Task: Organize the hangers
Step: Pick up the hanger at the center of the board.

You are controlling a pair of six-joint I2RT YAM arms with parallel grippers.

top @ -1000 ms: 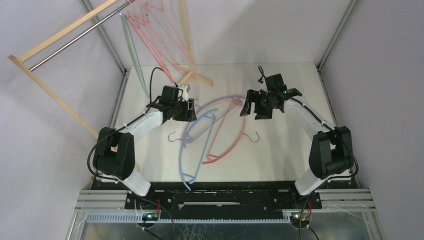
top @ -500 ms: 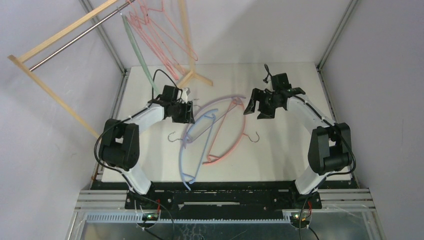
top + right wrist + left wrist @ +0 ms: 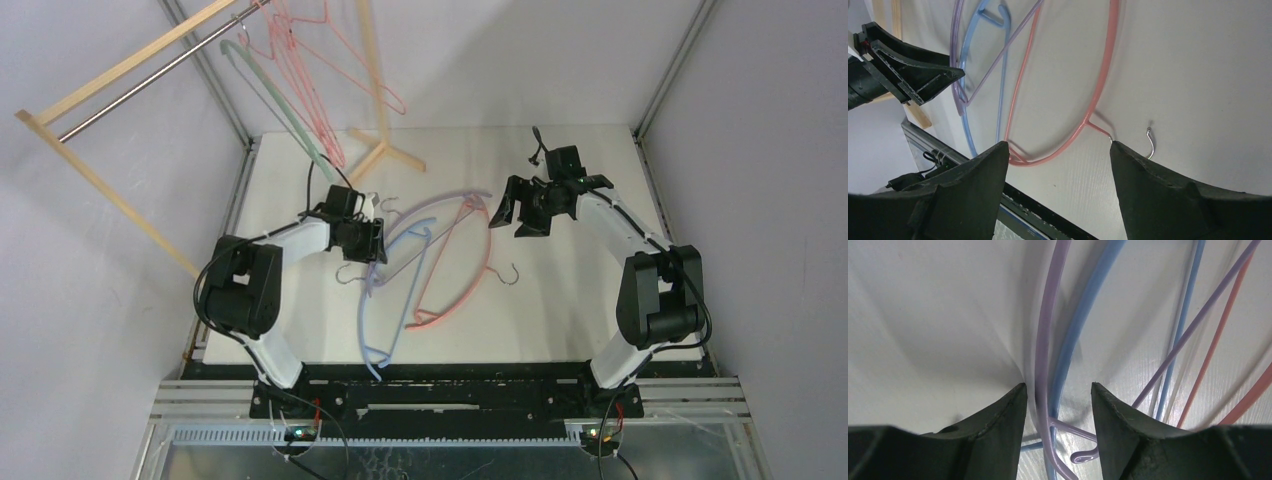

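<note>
While both arms are stretched forward over the white table (image 3: 560,310), the left arm is bent at the elbow, its forearm angled inward and its wrist pitched low. The left gripper (image 3: 378,243) is set down at the left side of the tangle of hangers. The right arm is reached farther out, and the right gripper (image 3: 510,220) is held above the surface near the far-right end of the pile, turned back toward the other arm. Three thick hangers are laid overlapping between the grippers. The lilac hanger (image 3: 432,203) is arched from near left to far right, the blue hanger (image 3: 362,320) is stretched mainly from far to near, toward the bases, and the pink hanger (image 3: 487,255) is curved from far right to near left, with a metal hook turned out to the right. The overhead view takes in the wooden rack (image 3: 372,70) at the far left. A green hanger (image 3: 285,105) and thin pink-red wire hangers (image 3: 318,110) are hung tilted on its rod. From the left wrist, the left gripper (image 3: 1055,390) is seen released. The lilac hanger (image 3: 1045,330) and blue hanger (image 3: 1080,325) are run side by side between its fingers and away from the camera, straddled but not pinched. From the right wrist, the right gripper (image 3: 1058,147) is seen spread wide with nothing held. The pink hanger (image 3: 1108,65) is laid below it, and the left gripper (image 3: 913,75) is glimpsed opposite.
</note>
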